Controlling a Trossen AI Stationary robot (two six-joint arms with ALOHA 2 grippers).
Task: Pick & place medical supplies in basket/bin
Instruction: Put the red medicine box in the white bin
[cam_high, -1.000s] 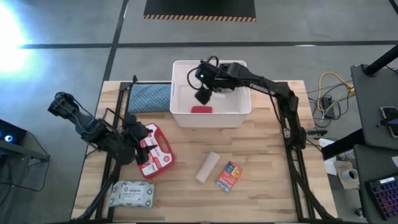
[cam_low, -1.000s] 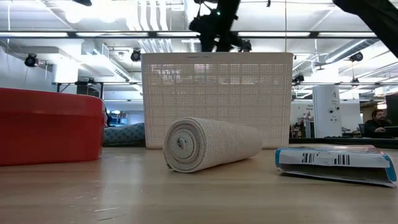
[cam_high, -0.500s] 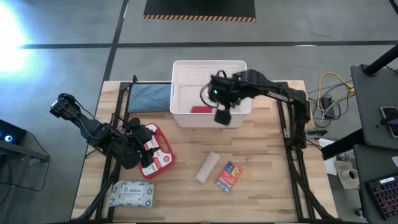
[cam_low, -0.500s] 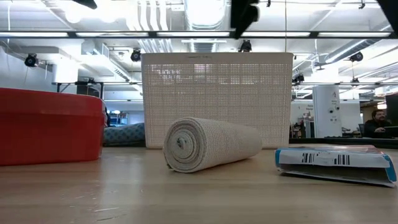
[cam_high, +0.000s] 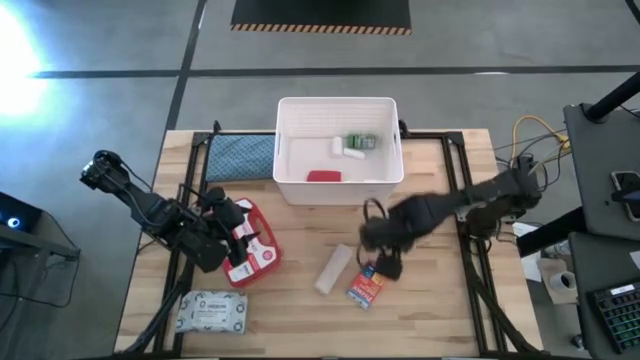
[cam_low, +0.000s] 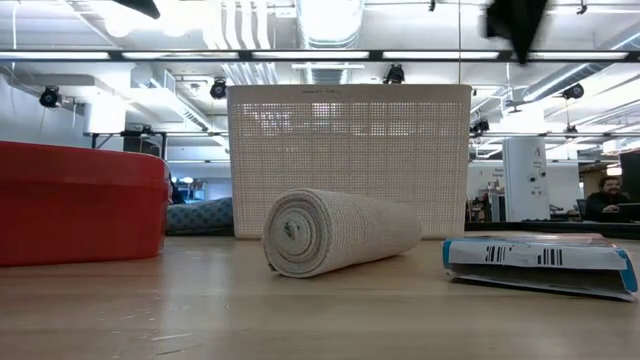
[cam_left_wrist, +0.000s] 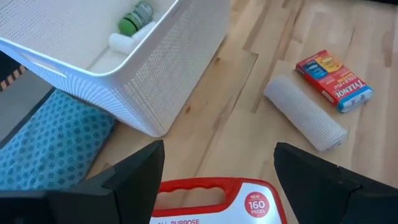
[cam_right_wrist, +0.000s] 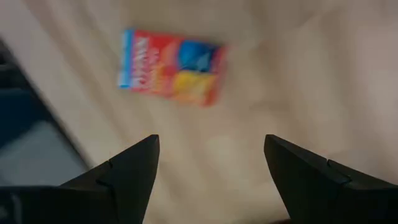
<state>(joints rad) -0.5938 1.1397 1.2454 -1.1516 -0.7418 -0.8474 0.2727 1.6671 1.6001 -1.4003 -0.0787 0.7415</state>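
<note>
High view, right hand (cam_high: 386, 268): lower centre-right of the frame, above the surface, just beside the small box (cam_high: 368, 283); finger spacing not readable here.
High view, basket (cam_high: 290, 185): upper centre; already holds the red tube (cam_high: 323, 176), the green-capped bottle (cam_high: 360, 142) and a small white piece (cam_high: 338, 147).
High view, bandage roll (cam_high: 334, 269): just left of the small box, near it. Risk: a descent off-centre toward the roll nudges it and it rolls away.
High view, left hand (cam_high: 228, 243): centre-left, over the first-aid pouch (cam_high: 254, 243); the wipes pack (cam_high: 211, 311) lies at lower left.
Low view, right arm (cam_low: 516, 22): dark shape at the upper right, high above the surface. The box lies flat, so little side face is offered to the fingers. Risk: fingers set too high skid over the top.
Left wrist view, left hand (cam_left_wrist: 217, 163): fingers spread, empty, with the pouch's red handle between them at the bottom centre. Risk: a hold on the handle alone lets the pouch swing and catch the basket rim on transfer.
Right wrist view, right hand (cam_right_wrist: 211, 167): fingers spread wide, holding nothing; the box sits at upper centre-left, ahead of the fingers and not between them.
Right wrist view, alignment: the box's long axis appears to run across the finger gap. Risk: closing on the long dimension may spin or push the box instead of pinching it.
</note>
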